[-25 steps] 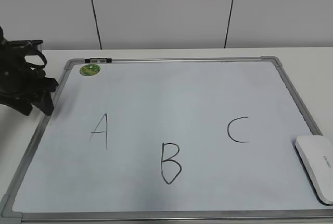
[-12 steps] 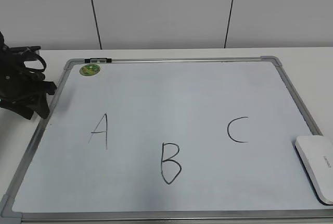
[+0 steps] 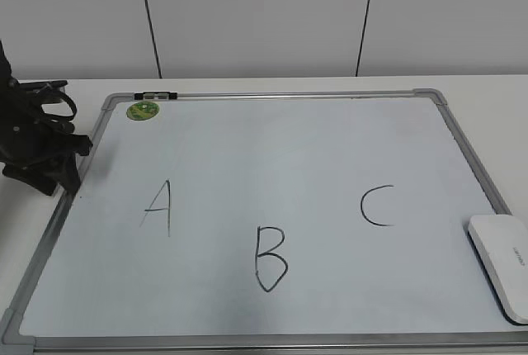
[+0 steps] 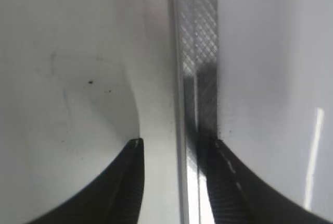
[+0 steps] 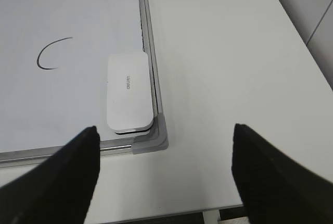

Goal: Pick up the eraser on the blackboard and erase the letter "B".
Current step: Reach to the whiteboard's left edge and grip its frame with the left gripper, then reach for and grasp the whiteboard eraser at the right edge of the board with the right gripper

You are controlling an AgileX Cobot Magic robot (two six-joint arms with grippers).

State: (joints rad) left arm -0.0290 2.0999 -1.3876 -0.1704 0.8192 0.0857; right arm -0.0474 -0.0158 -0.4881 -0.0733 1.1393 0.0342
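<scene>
The white eraser (image 3: 501, 264) lies on the blackboard (image 3: 272, 149) in its near right corner; it also shows in the right wrist view (image 5: 129, 91). The letter "B" (image 3: 271, 258) is near the front middle of the board. My right gripper (image 5: 165, 129) is open and empty, held up in front of the table's front edge, well short of the eraser. It is out of the exterior view. My left gripper (image 3: 62, 175) sits at the board's left edge. In the left wrist view its jaws (image 4: 175, 143) are apart and empty, straddling the grey frame (image 4: 196, 52).
Letters "A" (image 3: 158, 206) and "C" (image 3: 377, 206) flank the "B"; the "C" also shows in the right wrist view (image 5: 49, 54). A green round magnet (image 3: 142, 110) and a small black clip (image 3: 155, 95) sit at the board's far left corner. The white table's front edge (image 5: 208, 206) is close.
My left gripper has lowered slightly at the board's left frame. The eraser and the letters have not moved.
</scene>
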